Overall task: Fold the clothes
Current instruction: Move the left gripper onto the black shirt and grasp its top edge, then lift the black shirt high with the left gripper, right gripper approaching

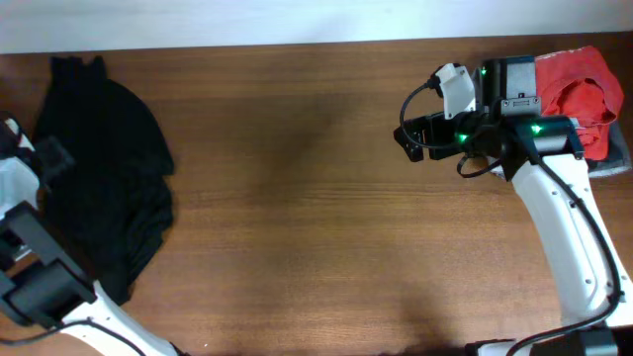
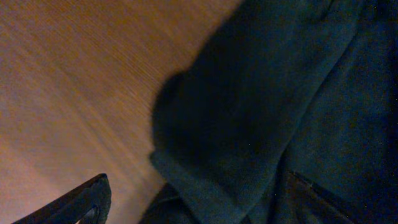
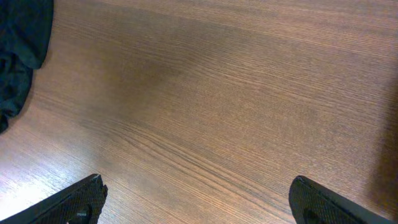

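The clothes (image 1: 104,168) lay at 9 o'clock on the table (image 1: 297,198), right at its left edge. They were a black, soft, crumpled heap, smooth and rounded toward 12 o'clock and bunched into loose creases toward 6 o'clock. From the left wrist, a thick rolled fold curved across the wood. The left gripper (image 2: 198,180) hung low over that fold with its fingers (image 2: 93,199) wide, one over bare wood and the other over cloth, gripping nothing. The right gripper (image 3: 198,182) hung at 2 o'clock over bare wood, spread wide and empty, well apart from the clothes. A red shirt (image 1: 584,94) lay behind it.
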Controlling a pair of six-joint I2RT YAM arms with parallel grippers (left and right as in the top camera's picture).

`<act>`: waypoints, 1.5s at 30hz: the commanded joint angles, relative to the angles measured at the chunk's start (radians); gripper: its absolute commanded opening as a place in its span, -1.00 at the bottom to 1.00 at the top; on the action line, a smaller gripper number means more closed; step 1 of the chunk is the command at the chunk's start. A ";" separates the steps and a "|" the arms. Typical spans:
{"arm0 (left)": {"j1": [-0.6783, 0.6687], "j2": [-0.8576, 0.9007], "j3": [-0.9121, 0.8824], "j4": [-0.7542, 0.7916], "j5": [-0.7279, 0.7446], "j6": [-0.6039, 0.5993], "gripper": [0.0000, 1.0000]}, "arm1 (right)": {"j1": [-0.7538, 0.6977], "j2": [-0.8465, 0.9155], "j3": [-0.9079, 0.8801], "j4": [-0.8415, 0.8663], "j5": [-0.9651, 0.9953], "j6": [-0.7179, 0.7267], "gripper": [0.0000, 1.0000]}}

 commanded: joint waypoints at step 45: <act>-0.706 -0.255 0.727 -0.101 0.254 -0.093 -0.98 | 0.005 0.028 0.026 -0.012 -0.028 -0.007 0.70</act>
